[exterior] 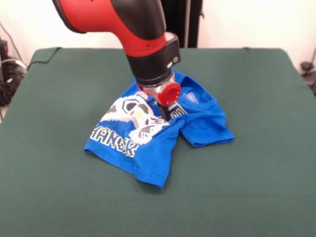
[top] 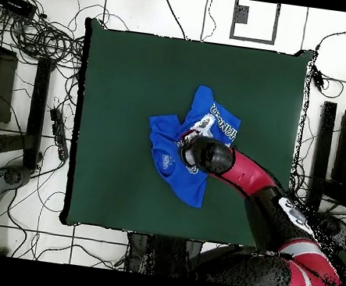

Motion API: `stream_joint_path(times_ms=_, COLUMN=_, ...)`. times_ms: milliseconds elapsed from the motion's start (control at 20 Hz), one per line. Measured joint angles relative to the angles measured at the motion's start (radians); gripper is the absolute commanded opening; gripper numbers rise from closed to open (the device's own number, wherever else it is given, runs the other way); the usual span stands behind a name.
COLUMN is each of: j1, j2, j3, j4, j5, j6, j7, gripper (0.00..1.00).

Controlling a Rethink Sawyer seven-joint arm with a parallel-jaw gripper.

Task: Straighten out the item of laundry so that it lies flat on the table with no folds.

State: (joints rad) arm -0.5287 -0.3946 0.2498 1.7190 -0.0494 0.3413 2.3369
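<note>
The item of laundry (exterior: 148, 148) is a bright blue T-shirt lying crumpled near the middle of the green table (exterior: 59, 187). Its pixel print and yellow-white lettering face up, and a sleeve flap lies folded over at the right. My gripper (exterior: 165, 116) comes straight down on the shirt's middle and is shut on a pinch of cloth, which tents up toward it. From overhead the shirt (top: 178, 174) shows as a bunched blue patch on the table (top: 120, 87), and the arm's wrist (top: 206, 154) hides the gripper.
The red and black arm (top: 257, 184) reaches in over the table's lower right corner in the overhead view. Cables (top: 41, 33) and dark stands (top: 324, 145) lie on the floor around the table. Green cloth surrounds the shirt on every side.
</note>
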Motion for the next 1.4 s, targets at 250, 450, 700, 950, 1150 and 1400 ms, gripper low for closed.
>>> stream_joint_path(times_ms=250, j1=-0.058, j2=0.003, j3=0.059, j4=0.020, j5=-0.065, j6=-0.021, j7=0.000, gripper=0.00)
stream_joint_path(times_ms=450, j1=-0.095, j2=0.004, j3=0.097, j4=0.038, j5=-0.111, j6=-0.044, j7=0.000, gripper=0.00)
stream_joint_path(times_ms=700, j1=-0.103, j2=0.007, j3=0.119, j4=0.047, j5=-0.133, j6=-0.085, j7=0.000, gripper=0.00)
stream_joint_path(times_ms=950, j1=-0.140, j2=0.034, j3=0.191, j4=0.047, j5=-0.190, j6=-0.165, j7=0.000, gripper=0.00)
stream_joint_path(times_ms=1150, j1=-0.223, j2=0.107, j3=0.306, j4=0.031, j5=-0.273, j6=-0.202, j7=0.000, gripper=0.00)
stream_joint_path(times_ms=1400, j1=-0.313, j2=0.202, j3=0.432, j4=-0.006, j5=-0.376, j6=-0.203, j7=0.000, gripper=0.00)
